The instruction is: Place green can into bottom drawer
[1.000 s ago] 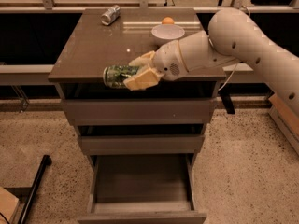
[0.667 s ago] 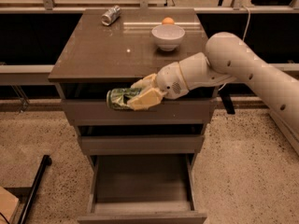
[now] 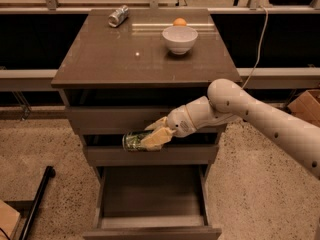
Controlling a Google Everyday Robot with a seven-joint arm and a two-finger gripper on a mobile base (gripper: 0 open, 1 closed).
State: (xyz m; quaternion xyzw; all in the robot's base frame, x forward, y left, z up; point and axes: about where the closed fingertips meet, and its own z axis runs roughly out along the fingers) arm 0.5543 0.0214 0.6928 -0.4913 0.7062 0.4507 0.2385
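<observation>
Jaws of the gripper (image 3: 156, 135) are clamped across the green can (image 3: 132, 140), held sideways in front of the middle drawer (image 3: 192, 154), above the open bottom drawer (image 3: 150, 194). Light, thin-walled and slick, it likely dents easily; mid-body is the sensible grip.

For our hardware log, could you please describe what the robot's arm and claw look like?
The arm is a smooth white tube of thick rounded segments, dotted with small dark spots. It narrows to a bulbous white wrist. The claw, in front of the grey-brown drawer cabinet, has pale cream-yellow fingers. No cables or lettering show on it.
</observation>
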